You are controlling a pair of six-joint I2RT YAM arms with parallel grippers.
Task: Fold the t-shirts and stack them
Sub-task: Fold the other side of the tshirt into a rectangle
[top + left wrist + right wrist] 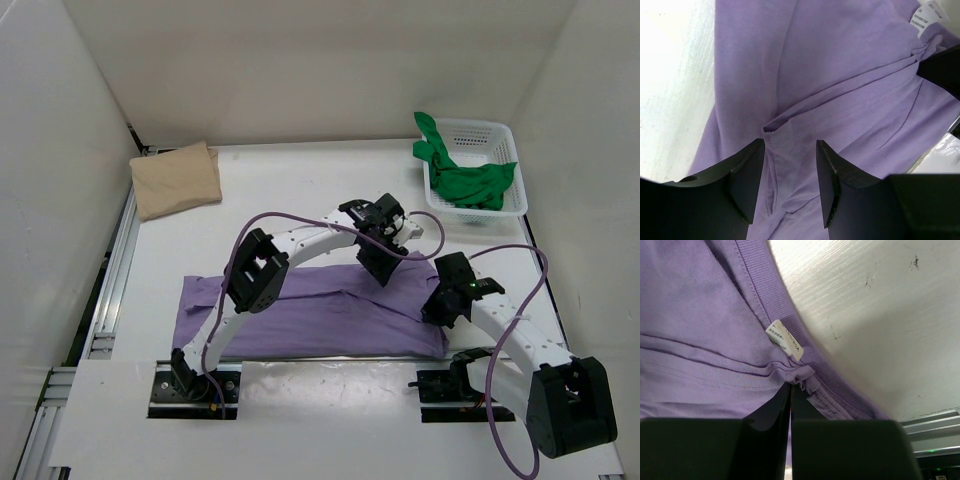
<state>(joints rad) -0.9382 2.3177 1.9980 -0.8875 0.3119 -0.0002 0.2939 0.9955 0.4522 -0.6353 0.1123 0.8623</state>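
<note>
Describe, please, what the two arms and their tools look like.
The left arm and right arm have curved white links with black joints, and a purple cable runs along each. The right arm shows a small green light. The left tool and right tool have flat black wedge-shaped fingers.

The purple t-shirt (840, 75) is soft matt cloth, the table (880, 305) white with rough grain, the basket (485, 140) plastic mesh.

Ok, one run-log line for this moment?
left gripper open over a fold in purple t-shirt | right gripper shut on cloth by its collar | tan t-shirt folded, far left | green t-shirt in white basket
</note>
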